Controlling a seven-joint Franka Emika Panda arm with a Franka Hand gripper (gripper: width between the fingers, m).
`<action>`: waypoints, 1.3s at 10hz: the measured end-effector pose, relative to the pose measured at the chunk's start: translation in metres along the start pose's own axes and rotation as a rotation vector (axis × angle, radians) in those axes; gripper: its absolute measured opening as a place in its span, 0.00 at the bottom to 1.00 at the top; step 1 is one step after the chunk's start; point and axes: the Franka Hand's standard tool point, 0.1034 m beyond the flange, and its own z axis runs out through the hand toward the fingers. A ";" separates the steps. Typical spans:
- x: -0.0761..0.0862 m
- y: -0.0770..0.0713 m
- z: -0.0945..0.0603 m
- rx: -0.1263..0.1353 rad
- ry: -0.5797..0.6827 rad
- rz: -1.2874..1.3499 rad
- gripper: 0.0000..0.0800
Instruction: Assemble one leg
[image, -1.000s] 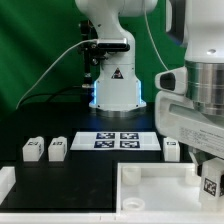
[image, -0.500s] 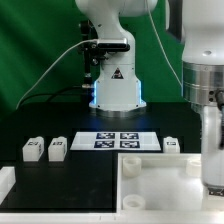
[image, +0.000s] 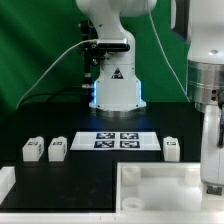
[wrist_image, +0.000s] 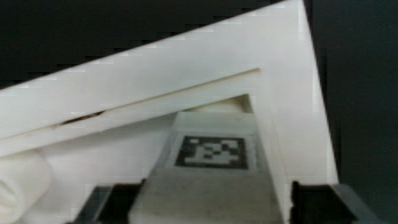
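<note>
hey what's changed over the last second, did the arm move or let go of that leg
The arm has turned its gripper in place over the tray-like piece. The gripper still holds the leg, tag facing the wrist camera, above the tray's corner. Nothing was released. The three loose legs and the marker board stayed put.

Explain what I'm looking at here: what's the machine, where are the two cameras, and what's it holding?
The exterior view shows a white robot arm behind a black table. On the table lie three small legs, the marker board and a big white tray-like piece. The wrist view is from a camera on the arm's wrist: the gripper holds a fourth tagged leg between its fingers, over the tray's corner.
</note>
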 end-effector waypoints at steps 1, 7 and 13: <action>0.000 0.000 0.000 0.000 0.000 -0.001 0.70; -0.009 0.011 -0.027 0.026 -0.031 -0.011 0.81; -0.007 0.012 -0.023 0.022 -0.027 -0.011 0.81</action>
